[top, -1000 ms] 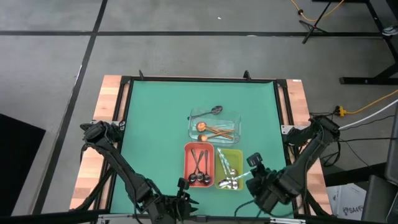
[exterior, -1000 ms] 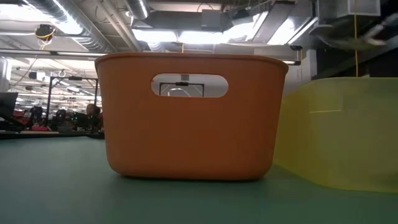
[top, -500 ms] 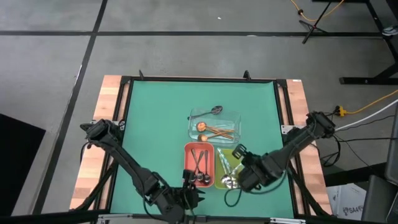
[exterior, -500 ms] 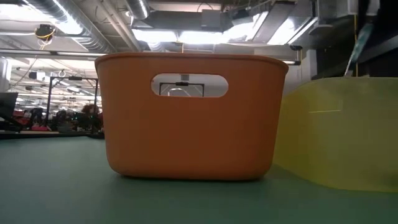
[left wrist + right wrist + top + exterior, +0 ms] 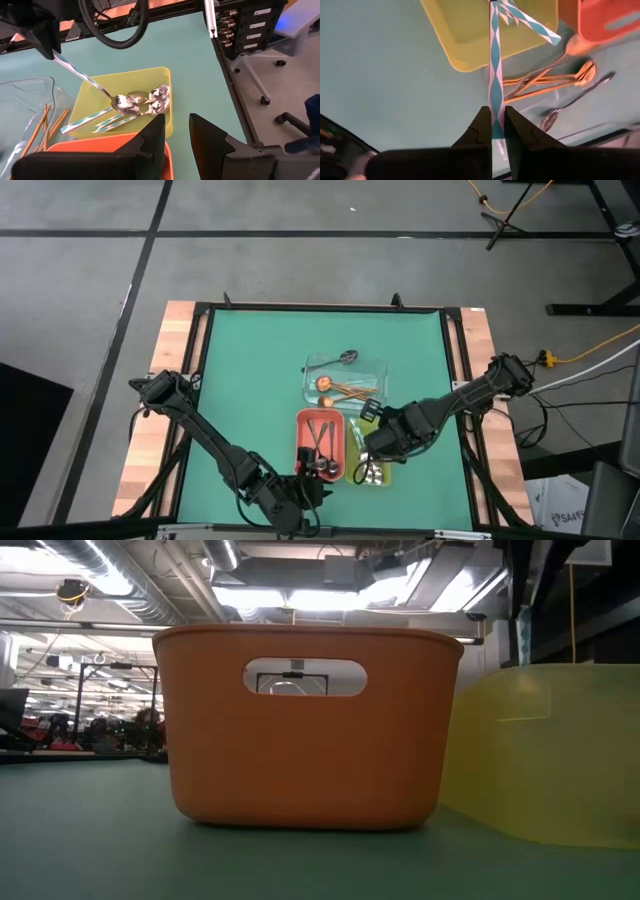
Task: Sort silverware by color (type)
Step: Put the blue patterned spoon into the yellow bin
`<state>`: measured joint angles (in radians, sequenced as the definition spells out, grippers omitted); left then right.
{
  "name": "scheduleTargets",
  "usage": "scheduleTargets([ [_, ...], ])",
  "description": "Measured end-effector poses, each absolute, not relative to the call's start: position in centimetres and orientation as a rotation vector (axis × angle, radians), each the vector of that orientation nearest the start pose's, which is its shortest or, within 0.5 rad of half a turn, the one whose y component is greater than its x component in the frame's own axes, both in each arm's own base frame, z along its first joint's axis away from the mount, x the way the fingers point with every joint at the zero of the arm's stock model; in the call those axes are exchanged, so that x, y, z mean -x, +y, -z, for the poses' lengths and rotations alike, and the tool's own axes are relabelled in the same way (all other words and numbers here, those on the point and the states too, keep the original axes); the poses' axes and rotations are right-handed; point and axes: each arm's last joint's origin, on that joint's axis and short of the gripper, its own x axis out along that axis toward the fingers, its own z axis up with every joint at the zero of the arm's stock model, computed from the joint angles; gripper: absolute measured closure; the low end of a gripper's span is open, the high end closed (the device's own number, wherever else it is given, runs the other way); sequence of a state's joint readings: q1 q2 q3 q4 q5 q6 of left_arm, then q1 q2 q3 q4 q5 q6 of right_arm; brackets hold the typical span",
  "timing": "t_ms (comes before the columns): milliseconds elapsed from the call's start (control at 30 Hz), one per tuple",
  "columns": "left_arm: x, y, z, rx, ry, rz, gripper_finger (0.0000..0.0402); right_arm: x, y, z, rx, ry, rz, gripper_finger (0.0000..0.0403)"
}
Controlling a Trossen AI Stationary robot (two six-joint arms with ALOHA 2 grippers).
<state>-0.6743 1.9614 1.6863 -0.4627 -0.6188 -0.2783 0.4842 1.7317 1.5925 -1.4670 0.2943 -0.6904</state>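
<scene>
The right gripper (image 5: 372, 423) has swung inward from the table's near right edge to hang over the yellow-green rectangular tray (image 5: 352, 470), its fingers clamped on a silver spoon with a blue-and-white striped handle (image 5: 90, 81), bowl just above other silver spoons (image 5: 150, 100) there. The left gripper (image 5: 308, 488), fingers narrowly parted, has edged toward the red rectangular tray (image 5: 301, 430) holding black spoons (image 5: 318, 448). Beyond, the clear tray (image 5: 312, 386) holds copper-gold utensils (image 5: 348, 388); one dark spoon (image 5: 342, 357) lies in it at its far rim. Grey concrete floor (image 5: 300, 270) surrounds the table.

Grey concrete floor (image 5: 300, 260) around the table — ceiling strip lights (image 5: 300, 598), office chair (image 5: 280, 75) beyond.
</scene>
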Motion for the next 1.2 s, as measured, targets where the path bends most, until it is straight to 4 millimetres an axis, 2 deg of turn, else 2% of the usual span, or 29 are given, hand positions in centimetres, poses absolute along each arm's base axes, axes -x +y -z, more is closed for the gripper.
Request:
scheduleTargets([
  [267, -35.4, -26.2, -27.7, -0.174, 0.586, -0.029, 0.0319, -28.4, 13.8, -29.4, 1.437, 1.258, -0.996, 0.0391],
  [500, -35.4, -26.2, -27.7, -0.174, 0.586, -0.029, 0.0319, -29.3, 14.5, -29.4, 1.465, 1.094, -1.055, 0.0391],
  [800, -35.4, -26.2, -27.7, -0.174, 0.586, -0.030, 0.0319, -29.4, 14.5, -29.4, 1.529, 1.052, -1.113, 0.0391],
  [1200, -35.4, -26.2, -27.7, -0.173, 0.585, -0.030, 0.0319, -29.4, 14.5, -29.4, 1.534, 1.051, -1.105, 0.0391],
])
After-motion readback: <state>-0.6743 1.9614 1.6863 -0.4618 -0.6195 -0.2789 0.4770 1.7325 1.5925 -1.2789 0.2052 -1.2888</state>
